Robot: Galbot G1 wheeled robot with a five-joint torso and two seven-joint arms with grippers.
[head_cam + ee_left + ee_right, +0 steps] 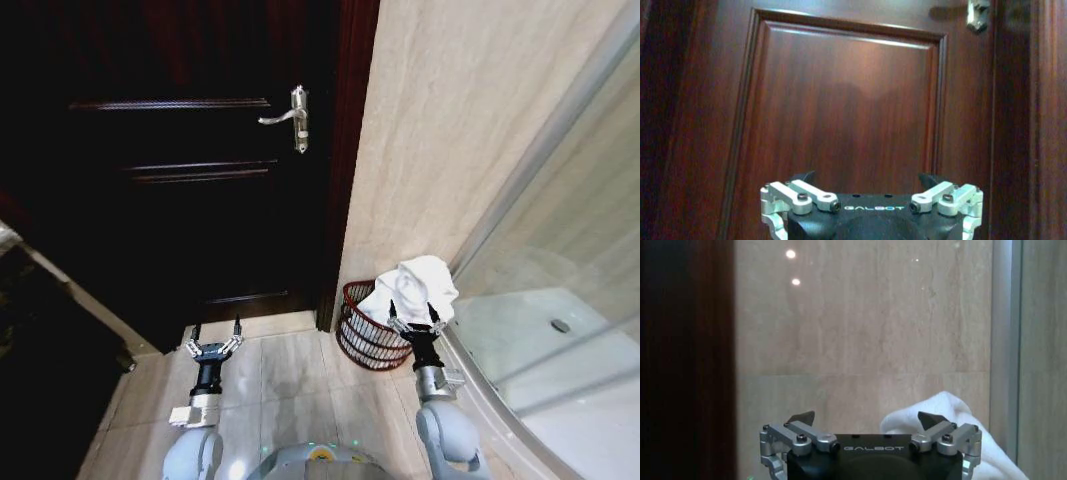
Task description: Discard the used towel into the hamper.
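The towel [415,287] already lies heaped on the hamper [362,338] by the wall, spilling over its rim, so the job looks about done: my right gripper [411,316] hangs just beside it, fingers apart and empty, my left gripper [214,335] idle and spread toward the door [180,150].

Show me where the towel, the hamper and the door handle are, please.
towel [420,285]: head view, middle of the white bundle.
hamper [362,340]: head view, its woven side wall.
door handle [283,118]: head view, the silver lever.
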